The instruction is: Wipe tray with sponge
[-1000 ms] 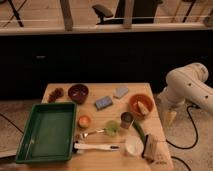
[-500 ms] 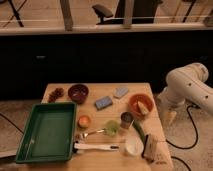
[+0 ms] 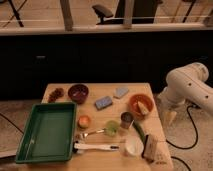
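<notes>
The dark-green tray lies on the left part of the wooden table, with nothing in it. Right of it, near the table's middle, the blue sponge lies flat. A paler pad sits just behind the sponge. My white arm stands off the table's right side. Its gripper hangs pointing down beside the right edge, open and holding nothing, far from both the sponge and the tray.
A dark red bowl, an orange bowl, a small orange cup, a can, a white bowl and a white-handled utensil crowd the table around the sponge. A dark wall runs behind.
</notes>
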You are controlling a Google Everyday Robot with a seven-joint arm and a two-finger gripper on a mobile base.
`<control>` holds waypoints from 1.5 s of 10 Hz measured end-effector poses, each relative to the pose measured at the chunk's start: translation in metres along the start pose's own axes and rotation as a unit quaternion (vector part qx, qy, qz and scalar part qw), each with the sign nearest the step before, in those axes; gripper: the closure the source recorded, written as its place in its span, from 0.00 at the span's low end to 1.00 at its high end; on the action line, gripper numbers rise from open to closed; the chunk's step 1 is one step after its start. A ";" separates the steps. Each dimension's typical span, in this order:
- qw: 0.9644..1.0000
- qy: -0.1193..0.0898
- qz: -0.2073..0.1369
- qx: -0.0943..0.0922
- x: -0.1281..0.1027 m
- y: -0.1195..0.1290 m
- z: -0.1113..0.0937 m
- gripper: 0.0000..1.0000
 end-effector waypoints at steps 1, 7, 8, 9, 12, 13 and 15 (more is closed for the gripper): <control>1.000 -0.002 -0.001 0.004 -0.005 0.000 0.002 0.20; 1.000 -0.009 -0.019 0.023 -0.047 -0.005 0.009 0.20; 0.999 -0.010 -0.023 0.027 -0.053 -0.005 0.011 0.20; 0.999 -0.011 -0.028 0.031 -0.063 -0.008 0.012 0.20; 0.998 -0.016 -0.041 0.042 -0.089 -0.015 0.014 0.20; 0.998 -0.017 -0.044 0.045 -0.089 -0.017 0.016 0.20; 0.997 -0.021 -0.055 0.050 -0.097 -0.022 0.019 0.20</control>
